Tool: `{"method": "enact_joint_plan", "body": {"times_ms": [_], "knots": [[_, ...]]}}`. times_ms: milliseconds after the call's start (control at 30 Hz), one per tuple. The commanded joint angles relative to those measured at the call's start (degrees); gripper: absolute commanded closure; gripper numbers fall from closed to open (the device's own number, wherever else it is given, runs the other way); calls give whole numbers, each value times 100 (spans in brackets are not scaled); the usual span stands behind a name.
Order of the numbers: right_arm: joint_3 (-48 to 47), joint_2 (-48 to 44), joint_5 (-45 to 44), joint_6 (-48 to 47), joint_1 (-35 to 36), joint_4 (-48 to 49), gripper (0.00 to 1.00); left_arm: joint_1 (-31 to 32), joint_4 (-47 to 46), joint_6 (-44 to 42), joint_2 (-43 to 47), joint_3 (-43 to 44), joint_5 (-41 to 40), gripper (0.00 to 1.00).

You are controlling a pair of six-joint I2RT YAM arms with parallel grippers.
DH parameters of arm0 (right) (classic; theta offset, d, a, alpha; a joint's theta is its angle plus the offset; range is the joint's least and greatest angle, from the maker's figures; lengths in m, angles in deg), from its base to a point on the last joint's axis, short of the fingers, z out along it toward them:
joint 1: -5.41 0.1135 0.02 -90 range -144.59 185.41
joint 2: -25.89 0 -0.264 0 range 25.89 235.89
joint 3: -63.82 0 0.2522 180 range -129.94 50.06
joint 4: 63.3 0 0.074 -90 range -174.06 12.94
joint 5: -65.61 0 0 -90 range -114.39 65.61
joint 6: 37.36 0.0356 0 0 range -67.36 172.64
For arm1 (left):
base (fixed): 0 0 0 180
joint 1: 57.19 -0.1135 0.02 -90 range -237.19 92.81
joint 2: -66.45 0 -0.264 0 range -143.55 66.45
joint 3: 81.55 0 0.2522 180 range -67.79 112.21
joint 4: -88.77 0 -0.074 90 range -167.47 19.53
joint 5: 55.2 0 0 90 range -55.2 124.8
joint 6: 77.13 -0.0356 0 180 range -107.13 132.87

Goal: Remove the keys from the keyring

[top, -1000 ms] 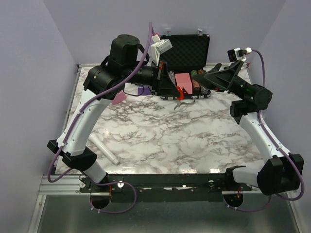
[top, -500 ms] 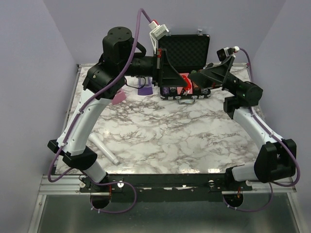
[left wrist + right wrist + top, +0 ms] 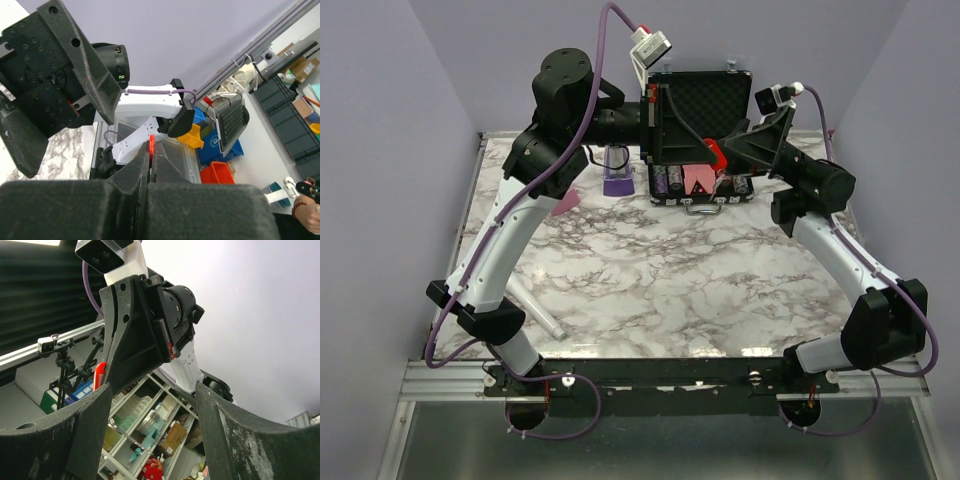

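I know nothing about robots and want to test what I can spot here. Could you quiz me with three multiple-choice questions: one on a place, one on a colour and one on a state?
1. Where does the white tube lie?
A. inside the black case
B. on the marble table, beside the left arm
C. on top of an arm

2. What colour is the keyring pinched by the left gripper?
A. green
B. yellow
C. red

3. How is the right gripper?
A. open
B. shut tight on nothing
C. shut on the white tube

Answers:
1 B: the top view shows it flat on the marble by that arm's lower link.
2 C: the left wrist view shows a red sliver between the closed fingers.
3 A: the right wrist view shows its fingers wide apart.
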State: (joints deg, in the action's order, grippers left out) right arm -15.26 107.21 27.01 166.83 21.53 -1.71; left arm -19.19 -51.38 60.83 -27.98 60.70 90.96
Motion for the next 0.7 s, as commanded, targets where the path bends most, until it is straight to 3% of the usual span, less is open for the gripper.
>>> {"method": "enact_joint_plan", "body": {"times_ms": [0,667], "knots": [[-253,104,-218,569,58,2018,26,6,-534,354,-66,71,193,100],[-543,218,-517,1132,119,2687,32,-3,-912,617,-93,89,27,100]]}}
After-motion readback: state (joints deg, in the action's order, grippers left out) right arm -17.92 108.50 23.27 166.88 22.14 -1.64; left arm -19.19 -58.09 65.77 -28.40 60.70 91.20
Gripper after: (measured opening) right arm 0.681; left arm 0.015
